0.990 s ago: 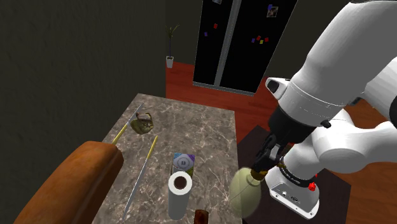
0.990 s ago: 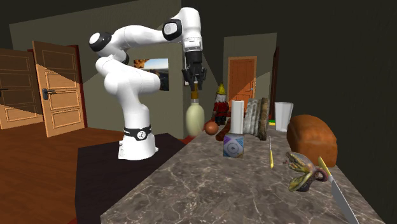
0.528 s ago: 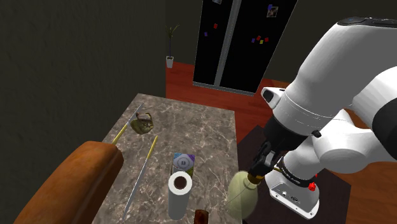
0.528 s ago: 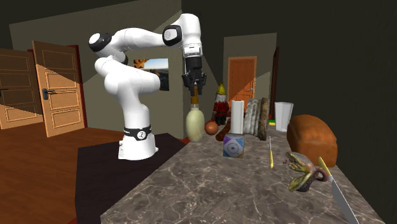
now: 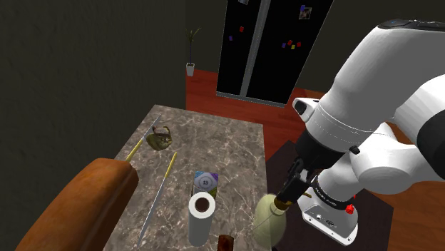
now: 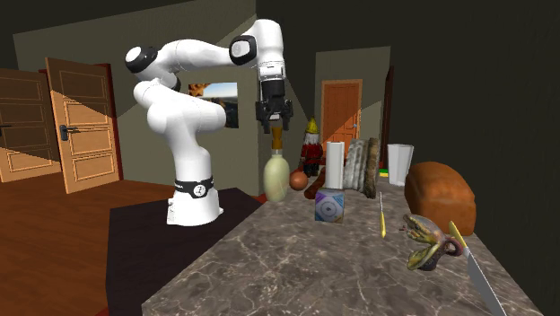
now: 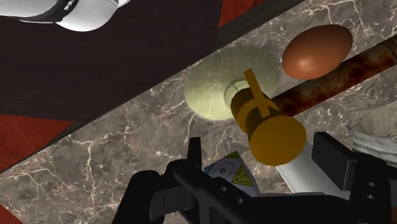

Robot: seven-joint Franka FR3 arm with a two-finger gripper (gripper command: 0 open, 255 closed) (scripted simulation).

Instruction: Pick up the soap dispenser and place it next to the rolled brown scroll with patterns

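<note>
Soap dispenser (image 6: 275, 177) upright on counter (image 6: 269, 260), pump end up; gripper (image 6: 275, 128) over pump, jaws apart

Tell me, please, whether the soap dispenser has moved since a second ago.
Yes. In the second exterior view the soap dispenser has dropped lower against the white roll, down toward the table.
</note>
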